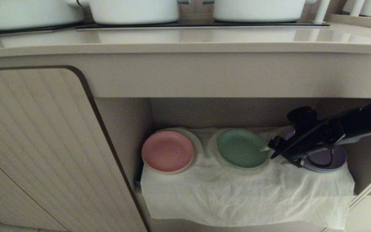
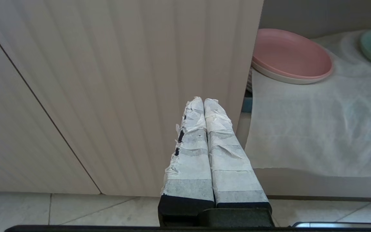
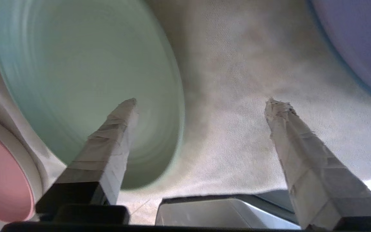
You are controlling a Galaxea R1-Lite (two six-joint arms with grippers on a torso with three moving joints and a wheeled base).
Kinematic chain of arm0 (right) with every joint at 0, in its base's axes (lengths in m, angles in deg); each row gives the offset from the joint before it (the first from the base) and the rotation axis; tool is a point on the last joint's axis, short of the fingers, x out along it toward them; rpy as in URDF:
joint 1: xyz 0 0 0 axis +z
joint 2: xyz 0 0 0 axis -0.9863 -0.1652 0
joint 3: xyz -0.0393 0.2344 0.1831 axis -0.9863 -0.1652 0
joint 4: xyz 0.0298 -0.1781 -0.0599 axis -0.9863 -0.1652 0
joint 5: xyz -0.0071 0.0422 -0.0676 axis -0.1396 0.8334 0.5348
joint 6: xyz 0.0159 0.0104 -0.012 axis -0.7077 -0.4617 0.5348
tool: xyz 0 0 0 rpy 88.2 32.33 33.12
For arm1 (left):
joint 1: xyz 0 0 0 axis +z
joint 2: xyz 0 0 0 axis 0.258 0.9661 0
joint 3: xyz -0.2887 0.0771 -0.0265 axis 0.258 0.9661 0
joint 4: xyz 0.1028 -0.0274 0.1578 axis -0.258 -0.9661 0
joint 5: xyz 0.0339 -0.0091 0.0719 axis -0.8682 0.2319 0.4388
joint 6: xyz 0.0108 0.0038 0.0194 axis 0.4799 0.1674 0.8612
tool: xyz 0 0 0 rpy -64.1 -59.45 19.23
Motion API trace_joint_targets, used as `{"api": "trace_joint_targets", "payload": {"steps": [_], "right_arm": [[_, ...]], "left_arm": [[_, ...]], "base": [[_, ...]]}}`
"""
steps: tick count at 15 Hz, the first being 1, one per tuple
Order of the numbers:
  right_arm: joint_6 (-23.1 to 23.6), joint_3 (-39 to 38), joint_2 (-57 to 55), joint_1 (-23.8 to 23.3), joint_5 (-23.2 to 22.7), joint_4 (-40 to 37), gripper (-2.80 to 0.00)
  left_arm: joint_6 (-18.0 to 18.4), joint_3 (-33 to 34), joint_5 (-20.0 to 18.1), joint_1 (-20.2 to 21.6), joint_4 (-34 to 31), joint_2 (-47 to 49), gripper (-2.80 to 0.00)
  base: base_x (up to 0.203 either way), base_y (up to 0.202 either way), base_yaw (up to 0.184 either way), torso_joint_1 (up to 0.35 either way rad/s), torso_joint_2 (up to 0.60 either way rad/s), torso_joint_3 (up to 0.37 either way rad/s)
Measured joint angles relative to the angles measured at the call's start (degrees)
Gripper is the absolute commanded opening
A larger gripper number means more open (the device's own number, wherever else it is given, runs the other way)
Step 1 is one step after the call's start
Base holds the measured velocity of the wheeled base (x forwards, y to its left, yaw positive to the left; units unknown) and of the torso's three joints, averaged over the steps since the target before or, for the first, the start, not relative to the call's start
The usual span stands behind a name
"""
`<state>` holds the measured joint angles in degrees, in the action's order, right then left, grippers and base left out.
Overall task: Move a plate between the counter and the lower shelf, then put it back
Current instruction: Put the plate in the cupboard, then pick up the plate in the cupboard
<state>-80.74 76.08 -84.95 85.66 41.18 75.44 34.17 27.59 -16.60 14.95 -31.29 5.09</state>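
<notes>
Progress: we judge one leg done, the mint-green plate [image 1: 242, 149] lies flat on the cloth-draped lower shelf [image 1: 246, 199] between pink plate [image 1: 167, 151] and purple plate [image 1: 328, 159] | right pincer [image 1: 267, 149] released at its rim, grasping nothing | left pincer [image 2: 204, 101] clenched, parked by the cabinet door | left: carry plate to worktop [image 1: 185, 40]

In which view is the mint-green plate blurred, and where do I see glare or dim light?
Right wrist view: the small round mint-green matte plate is smeared and soft, the taped right tool's fingers sharper. Head view: dim overall, with pale reflections on the glossy long beige counter. Left wrist view: bright and sharp.
</notes>
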Motion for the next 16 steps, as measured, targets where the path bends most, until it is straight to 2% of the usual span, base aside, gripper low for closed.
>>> {"api": "trace_joint_targets", "payload": {"steps": [9, 13, 16], "right_arm": [[0.99, -6.6, 5.39, -0.11, -0.02, -0.08, 0.0], [6.42, -12.19, 8.62, -0.81, -0.11, -0.51, 0.0], [12.47, -14.91, 11.74, -1.43, -0.2, -5.14, 0.0]], "left_arm": [[0.01, 0.0, 0.0, 0.0, -0.02, 0.0, -2.8], [-0.04, 0.0, 0.0, 0.0, -0.02, 0.0, -2.8], [-0.04, 0.0, -0.02, 0.0, -0.02, 0.0, -2.8]], "base": [[0.0, 0.0, 0.0, 0.0, 0.0, 0.0], [0.0, 0.0, 0.0, 0.0, 0.0, 0.0], [0.0, 0.0, 0.0, 0.0, 0.0, 0.0]]}}
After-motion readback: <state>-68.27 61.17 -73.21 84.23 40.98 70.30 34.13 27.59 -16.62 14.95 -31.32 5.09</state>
